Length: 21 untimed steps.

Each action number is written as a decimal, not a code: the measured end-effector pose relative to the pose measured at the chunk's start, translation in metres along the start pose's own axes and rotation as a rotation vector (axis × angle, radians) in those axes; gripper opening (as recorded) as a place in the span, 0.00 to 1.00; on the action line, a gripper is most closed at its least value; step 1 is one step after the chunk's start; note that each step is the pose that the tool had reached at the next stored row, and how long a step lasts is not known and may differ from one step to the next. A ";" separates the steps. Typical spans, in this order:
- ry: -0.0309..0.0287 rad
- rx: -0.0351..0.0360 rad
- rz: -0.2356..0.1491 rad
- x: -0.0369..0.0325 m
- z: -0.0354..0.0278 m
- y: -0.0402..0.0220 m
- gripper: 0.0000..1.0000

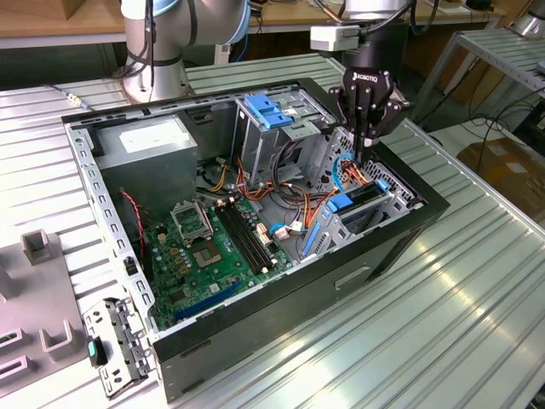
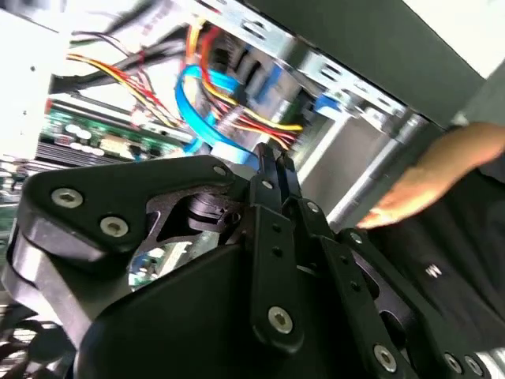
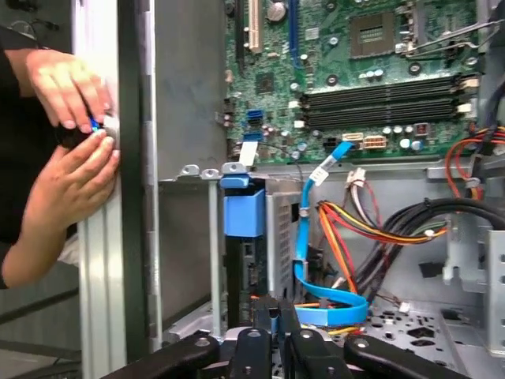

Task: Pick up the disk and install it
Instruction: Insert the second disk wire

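The disk (image 1: 364,197) stands on edge in the low drive cage at the exterior view's right end of the open computer case (image 1: 409,223); blue plastic shows at both its ends. In the first wrist view it is a dark slab (image 3: 239,268) under a blue tab (image 3: 243,212). My gripper (image 1: 364,159) hangs tilted just above the disk's cage, among the cables. Its fingers are shut together with nothing between them, as both wrist views show (image 3: 272,312) (image 2: 272,162).
A person's hands (image 3: 71,87) hold a small dark object away from the case, beyond its wall; one hand (image 2: 434,178) shows beside my gripper. Blue data cable (image 3: 316,288) and orange-yellow wires lie beside my fingers. Motherboard (image 1: 204,247), grey power-supply box (image 1: 149,145) and tall cage with blue latch (image 1: 268,111) fill the case.
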<state>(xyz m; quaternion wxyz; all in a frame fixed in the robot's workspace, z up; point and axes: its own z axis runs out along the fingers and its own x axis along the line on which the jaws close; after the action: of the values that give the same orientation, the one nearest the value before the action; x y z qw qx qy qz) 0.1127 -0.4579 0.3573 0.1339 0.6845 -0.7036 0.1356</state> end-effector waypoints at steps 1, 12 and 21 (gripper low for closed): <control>-0.0299 -0.0009 0.000 0.0004 0.0000 0.0000 0.16; -0.1647 0.0070 -0.011 0.0135 0.0052 0.0063 0.16; -0.1727 0.0253 -0.016 0.0320 0.0140 0.0098 0.16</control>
<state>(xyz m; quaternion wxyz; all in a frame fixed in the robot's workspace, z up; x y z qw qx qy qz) 0.1020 -0.4925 0.3562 0.0651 0.7008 -0.7054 0.0839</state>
